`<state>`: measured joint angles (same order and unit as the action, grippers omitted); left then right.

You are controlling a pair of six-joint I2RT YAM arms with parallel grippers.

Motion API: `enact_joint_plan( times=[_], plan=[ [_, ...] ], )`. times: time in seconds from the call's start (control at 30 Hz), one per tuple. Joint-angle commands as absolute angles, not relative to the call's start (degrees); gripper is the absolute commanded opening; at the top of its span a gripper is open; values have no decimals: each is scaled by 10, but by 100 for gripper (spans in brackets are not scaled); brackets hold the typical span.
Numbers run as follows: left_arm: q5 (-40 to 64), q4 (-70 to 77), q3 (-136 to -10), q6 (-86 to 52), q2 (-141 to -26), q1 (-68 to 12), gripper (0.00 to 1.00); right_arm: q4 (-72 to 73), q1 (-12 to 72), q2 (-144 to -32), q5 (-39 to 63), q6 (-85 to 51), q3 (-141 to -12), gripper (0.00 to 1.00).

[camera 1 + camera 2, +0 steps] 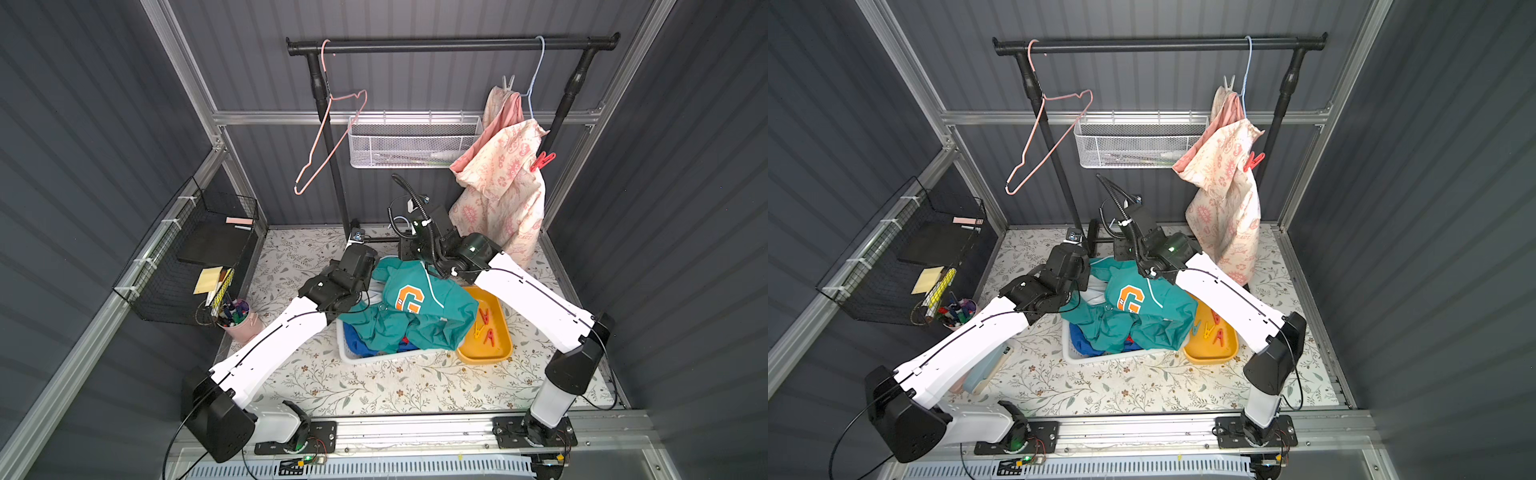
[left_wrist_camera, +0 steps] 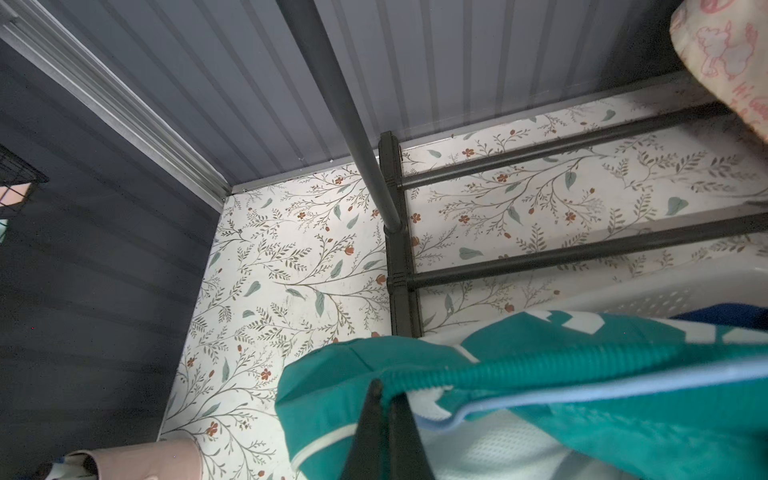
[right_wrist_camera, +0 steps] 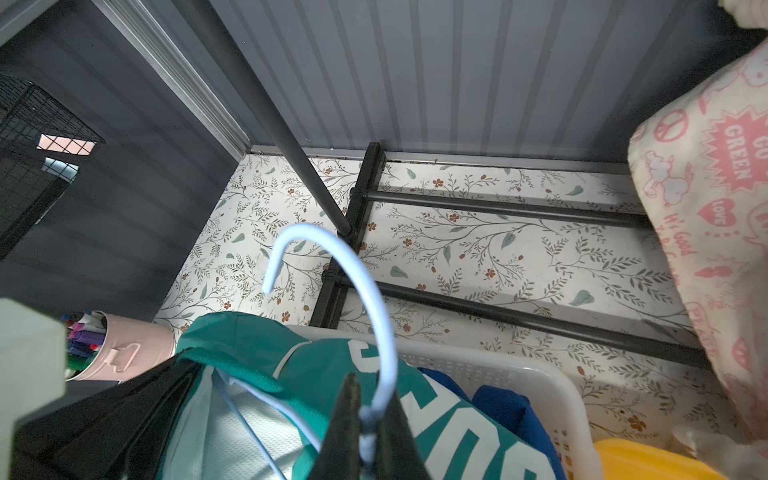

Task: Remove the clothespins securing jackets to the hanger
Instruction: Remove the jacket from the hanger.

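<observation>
Teal fabric filled the middle of both top views: a teal zip jacket with an orange letter patch (image 1: 415,307) (image 1: 1142,307) lay heaped over a white perforated plastic basket (image 1: 374,358) (image 1: 1100,358). It covered most of a blue jacket (image 1: 359,344) (image 1: 1084,338) inside.

At the lower centre of the left wrist view, the left gripper (image 2: 384,395) was clenched on the ribbed collar of the teal jacket. At the bottom centre of the right wrist view, the right gripper (image 3: 368,399) was pinched tight on the neck of a pale blue wire hanger (image 3: 379,305). The hanger's hook curved up above the fingertips, and its wire ran down inside the teal jacket.

At the upper right of both top views, a cream jacket with pink print (image 1: 498,187) (image 1: 1221,199) hung below a black metal rail (image 1: 453,43) (image 1: 1158,43). Two pegs were clipped to it. A whitish-grey plastic clothespin (image 1: 508,82) (image 1: 1229,82) sat at its top, near the rail. A red plastic clothespin (image 1: 542,161) (image 1: 1253,161) sat on its right edge, lower down.

Right of the basket, a yellow plastic tray (image 1: 486,353) (image 1: 1212,353) held loose clothespins (image 1: 483,316) (image 1: 1220,337) in red and yellow. One teal clip also showed in a top view (image 1: 1196,326). The teal jacket overlapped the tray's left side.
</observation>
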<state>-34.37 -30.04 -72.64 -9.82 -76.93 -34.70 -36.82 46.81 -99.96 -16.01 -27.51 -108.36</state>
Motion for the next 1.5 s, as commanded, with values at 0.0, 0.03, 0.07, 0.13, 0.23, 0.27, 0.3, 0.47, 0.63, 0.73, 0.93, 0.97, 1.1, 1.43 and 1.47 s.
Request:
enact_joint_plan(
  times=[0.0,0.03,0.07,0.13,0.23,0.27,0.3,0.47,0.63,0.73,0.93,0.97,1.1,1.43,1.47],
  plan=[
    [-346,-295,-763,-87,-776,-329,0,-342,469,-963,-152,-259,-1056,0],
    [-347,-295,-765,-85,-778,-323,0,-336,469,-955,-149,-256,-1043,0],
    [-342,-294,-765,-83,-781,-312,0,-329,469,-944,-147,-255,-1029,0],
    [-326,-287,-761,-83,-786,-282,0,-319,468,-925,-141,-250,-1003,0],
    [-282,-271,-753,-90,-794,-231,0,-300,453,-895,-116,-252,-962,0],
    [-271,-270,-750,-96,-797,-223,0,-296,447,-885,-108,-255,-951,0],
    [-266,-263,-742,-100,-799,-218,0,-290,439,-874,-100,-260,-939,0],
    [-202,-231,-715,-101,-815,-162,0,-231,398,-821,-29,-282,-867,0],
    [-131,-204,-701,-111,-825,-119,0,-199,361,-795,11,-311,-819,0],
    [-89,-194,-695,-112,-830,-109,0,-175,350,-789,28,-319,-799,0],
    [44,-135,-644,-98,-741,-109,70,-146,336,-800,59,-332,-791,0],
    [26,-134,-638,-98,-723,-109,82,-141,328,-800,69,-336,-789,0],
    [-47,-182,-642,-93,-704,-105,96,-114,295,-800,126,-345,-787,0],
    [140,-124,-686,-13,-595,-105,99,-55,230,-813,314,-358,-786,0],
    [158,-125,-696,-7,-601,-105,98,-50,227,-814,324,-359,-786,0]
  ],
)
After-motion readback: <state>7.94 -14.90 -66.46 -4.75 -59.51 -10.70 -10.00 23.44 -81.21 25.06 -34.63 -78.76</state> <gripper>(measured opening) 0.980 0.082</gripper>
